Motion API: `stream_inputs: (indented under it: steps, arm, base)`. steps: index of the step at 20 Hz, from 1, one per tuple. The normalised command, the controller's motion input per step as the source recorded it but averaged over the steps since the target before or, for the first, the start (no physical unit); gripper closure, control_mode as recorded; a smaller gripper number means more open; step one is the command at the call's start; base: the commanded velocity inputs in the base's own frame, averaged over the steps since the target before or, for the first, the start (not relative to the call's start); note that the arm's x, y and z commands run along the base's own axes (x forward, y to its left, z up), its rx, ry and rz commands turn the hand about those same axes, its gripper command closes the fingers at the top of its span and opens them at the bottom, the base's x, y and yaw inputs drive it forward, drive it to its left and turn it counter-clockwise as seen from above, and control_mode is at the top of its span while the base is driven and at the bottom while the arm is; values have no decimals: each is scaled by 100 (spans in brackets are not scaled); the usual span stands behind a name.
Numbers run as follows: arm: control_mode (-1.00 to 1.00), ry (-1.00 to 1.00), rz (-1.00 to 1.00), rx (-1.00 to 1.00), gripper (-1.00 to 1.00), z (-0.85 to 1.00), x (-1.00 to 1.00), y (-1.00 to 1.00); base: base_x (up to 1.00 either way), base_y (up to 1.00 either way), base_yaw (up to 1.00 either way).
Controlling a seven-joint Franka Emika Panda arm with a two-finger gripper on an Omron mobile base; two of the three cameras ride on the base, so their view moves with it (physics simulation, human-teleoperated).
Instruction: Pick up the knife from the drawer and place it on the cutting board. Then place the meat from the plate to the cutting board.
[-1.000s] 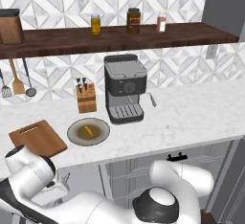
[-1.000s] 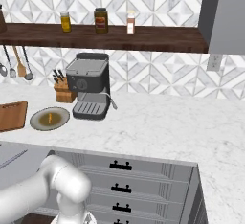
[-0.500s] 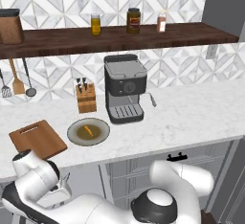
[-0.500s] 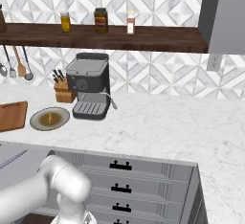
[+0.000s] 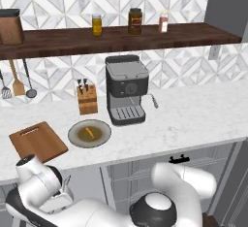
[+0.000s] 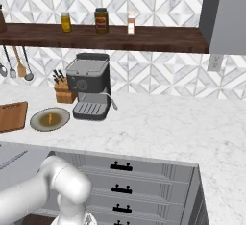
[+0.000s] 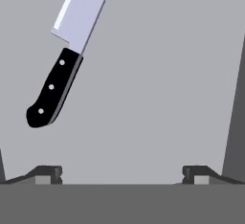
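Note:
The knife (image 7: 52, 89) lies flat on the grey floor of the open drawer (image 7: 158, 84), its black handle nearest me and its silver blade running away to the upper right. My gripper (image 7: 122, 174) hangs open above the drawer floor, to the right of the handle, with nothing between its fingertips (image 7: 48, 173). On the counter, the reddish-brown cutting board (image 5: 38, 141) lies bare at the left. Beside it is the plate (image 5: 89, 134) with the small orange meat (image 5: 89, 133) on it. From the other side I see the same board (image 6: 12, 116), plate (image 6: 50, 119) and meat (image 6: 50, 118).
A knife block (image 5: 87, 100) and a black coffee machine (image 5: 126, 95) stand behind the plate. Utensils (image 5: 17, 78) hang on the wall. Jars (image 5: 135, 21) line the wooden shelf. Shut drawers with black handles (image 6: 120, 166) lie to the right of the open drawer (image 6: 19, 152).
The arm has sunk a little lower at the left of the left base view. The gripper has stayed open.

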Motion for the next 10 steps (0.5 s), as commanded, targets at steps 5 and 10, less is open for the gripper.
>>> stream_inputs:
  steps: [5, 10]
  arm:
    - [-100, 0, -1, 0, -100, -24, 8, 0]
    - [-100, 0, -1, 0, -100, -24, 13, 0]
  base:
    - [0, 0, 0]
    - [0, 0, 0]
